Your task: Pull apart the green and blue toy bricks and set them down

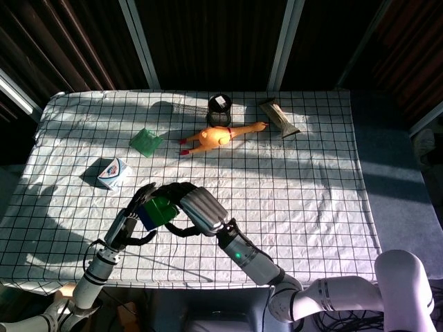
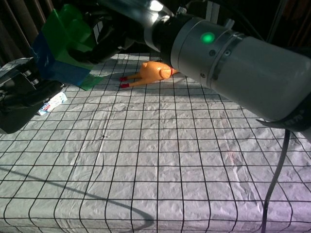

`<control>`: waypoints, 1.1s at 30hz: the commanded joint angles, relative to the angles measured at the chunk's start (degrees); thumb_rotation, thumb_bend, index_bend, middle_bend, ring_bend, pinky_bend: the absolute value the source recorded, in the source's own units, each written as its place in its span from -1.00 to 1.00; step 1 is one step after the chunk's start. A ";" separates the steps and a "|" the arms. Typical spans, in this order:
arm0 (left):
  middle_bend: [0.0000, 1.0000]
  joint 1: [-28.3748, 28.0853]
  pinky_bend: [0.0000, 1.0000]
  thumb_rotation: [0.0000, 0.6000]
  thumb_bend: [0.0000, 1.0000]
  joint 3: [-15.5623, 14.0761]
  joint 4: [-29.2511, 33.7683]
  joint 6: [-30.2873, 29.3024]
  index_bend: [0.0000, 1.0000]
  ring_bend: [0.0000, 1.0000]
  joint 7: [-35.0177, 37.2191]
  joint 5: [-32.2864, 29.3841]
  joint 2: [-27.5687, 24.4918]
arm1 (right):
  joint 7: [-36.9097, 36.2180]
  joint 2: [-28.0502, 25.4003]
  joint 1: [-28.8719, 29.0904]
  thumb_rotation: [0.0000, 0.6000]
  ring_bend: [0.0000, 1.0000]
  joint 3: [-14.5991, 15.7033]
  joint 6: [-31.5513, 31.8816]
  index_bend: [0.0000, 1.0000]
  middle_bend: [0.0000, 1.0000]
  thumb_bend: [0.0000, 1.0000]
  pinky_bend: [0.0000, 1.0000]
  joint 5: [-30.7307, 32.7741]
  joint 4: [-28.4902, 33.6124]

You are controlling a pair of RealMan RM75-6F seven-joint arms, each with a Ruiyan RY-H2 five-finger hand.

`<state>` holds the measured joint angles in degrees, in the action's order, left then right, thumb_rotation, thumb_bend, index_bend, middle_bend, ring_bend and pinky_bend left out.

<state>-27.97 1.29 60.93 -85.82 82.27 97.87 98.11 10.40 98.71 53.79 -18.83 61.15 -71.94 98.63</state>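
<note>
- My right robot hand (image 1: 197, 211) holds the joined bricks above the surface (image 1: 311, 194), fingers curled around the green brick (image 1: 165, 205).
- The blue brick (image 1: 147, 218) is still attached to the green one, on the side facing my left robot hand (image 1: 131, 223).
- My left robot hand reaches up to the blue brick with its fingers spread and touching it; I cannot tell whether they have closed on it.
- In the chest view, the green brick (image 2: 68, 34) sits above the blue brick (image 2: 51, 65), with my left robot hand (image 2: 22, 97) just beside them.
- On the checked cloth lie a rubber chicken (image 1: 218, 136), a green packet (image 1: 146, 142), a small white box (image 1: 113, 173), a black mesh cup (image 1: 219, 105) and a wrapped bar (image 1: 279, 117).
</note>
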 commanded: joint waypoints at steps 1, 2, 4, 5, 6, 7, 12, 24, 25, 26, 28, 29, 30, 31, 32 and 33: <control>-0.90 -0.11 -0.93 1.00 -0.44 0.08 0.17 0.12 -0.99 -1.00 0.39 -0.44 0.09 | 0.88 0.61 0.14 1.00 -0.02 -0.16 0.25 0.92 0.34 -0.34 -0.42 0.63 -0.39; -0.85 -0.17 -0.93 1.00 -0.44 0.07 0.25 0.16 -0.96 -1.00 0.54 -0.57 0.09 | 1.23 0.87 0.22 1.00 -0.02 -0.19 0.22 0.92 0.34 -0.34 -0.42 0.99 -0.56; -0.72 -0.22 -0.93 1.00 -0.43 0.29 0.71 0.55 -0.82 -1.00 1.01 -1.41 0.15 | 1.44 1.32 0.38 1.00 -0.02 -0.08 -0.21 0.92 0.34 -0.34 -0.42 1.65 -0.78; -0.63 -0.21 -0.93 1.00 -0.42 0.37 0.96 0.76 -0.70 -1.00 1.08 -1.81 0.15 | 1.29 1.41 0.38 1.00 -0.02 -0.09 -0.22 0.92 0.34 -0.34 -0.42 1.64 -0.80; -0.58 -0.16 -0.93 1.00 -0.41 0.48 1.19 0.86 -0.62 -1.00 1.12 -2.18 0.17 | 1.25 1.43 0.37 1.00 -0.02 -0.08 -0.20 0.92 0.34 -0.34 -0.42 1.57 -0.82; -0.48 -0.15 -0.93 1.00 -0.39 0.62 1.41 0.98 -0.50 -1.00 1.14 -2.52 0.19 | 1.27 1.41 0.36 1.00 -0.02 -0.07 -0.17 0.92 0.34 -0.34 -0.42 1.49 -0.85; -0.22 -0.11 -0.93 1.00 -0.20 0.83 2.11 1.24 -0.15 -0.91 1.57 -3.40 0.26 | 1.21 1.23 0.24 1.00 -0.02 -0.21 -0.07 0.92 0.34 -0.34 -0.41 1.45 -0.68; 0.24 0.75 -0.77 1.00 0.36 2.56 4.45 0.56 0.27 -0.52 1.14 -6.01 0.59 | 0.10 0.27 -0.46 1.00 -0.02 -0.17 0.37 0.92 0.34 -0.34 -0.41 0.58 -0.07; 0.28 0.87 -0.76 1.00 0.38 2.84 4.64 0.41 0.31 -0.50 1.00 -6.30 0.66 | -0.12 0.11 -0.54 1.00 -0.02 -0.22 0.40 0.92 0.34 -0.34 -0.41 0.53 -0.04; 0.30 1.00 -0.76 1.00 0.39 3.17 4.81 0.24 0.32 -0.49 0.78 -6.63 0.78 | -0.38 -0.13 -0.67 1.00 -0.02 -0.25 0.44 0.92 0.34 -0.33 -0.41 0.45 -0.01; 0.33 1.19 -0.76 1.00 0.40 3.57 5.02 0.05 0.34 -0.47 0.51 -7.02 0.89 | -0.65 -0.55 -0.89 1.00 -0.02 -0.24 0.52 0.92 0.34 -0.34 -0.41 0.28 0.01; 0.34 1.31 -0.75 1.00 0.40 3.76 5.12 -0.11 0.34 -0.46 0.54 -7.16 0.95 | -0.91 -0.85 -1.05 1.00 -0.02 -0.30 0.62 0.92 0.34 -0.34 -0.41 0.17 0.04; 0.35 1.38 -0.75 1.00 0.40 3.84 5.20 -0.19 0.35 -0.45 0.60 -7.22 0.95 | -1.13 -1.09 -1.18 1.00 -0.02 -0.36 0.70 0.92 0.34 -0.33 -0.41 0.12 0.06; 0.35 1.44 -0.74 1.00 0.40 3.88 5.25 -0.26 0.35 -0.45 0.62 -7.21 0.93 | -1.43 -1.34 -1.31 1.00 -0.02 -0.48 0.78 0.92 0.34 -0.33 -0.41 0.07 0.10; 0.36 1.54 -0.73 1.00 0.40 3.96 5.34 -0.38 0.36 -0.44 0.61 -7.23 0.93 | -1.92 -1.66 -1.48 1.00 -0.02 -0.68 0.91 0.92 0.34 -0.33 -0.41 0.04 0.16; 0.36 1.60 -0.72 1.00 0.40 3.99 5.41 -0.51 0.36 -0.43 0.56 -7.19 0.93 | -2.30 -1.93 -1.63 1.00 -0.02 -0.83 1.00 0.92 0.34 -0.33 -0.41 0.03 0.22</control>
<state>-26.42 5.24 66.29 -86.25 82.86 90.65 99.05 8.41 97.06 52.35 -19.46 62.01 -71.86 98.77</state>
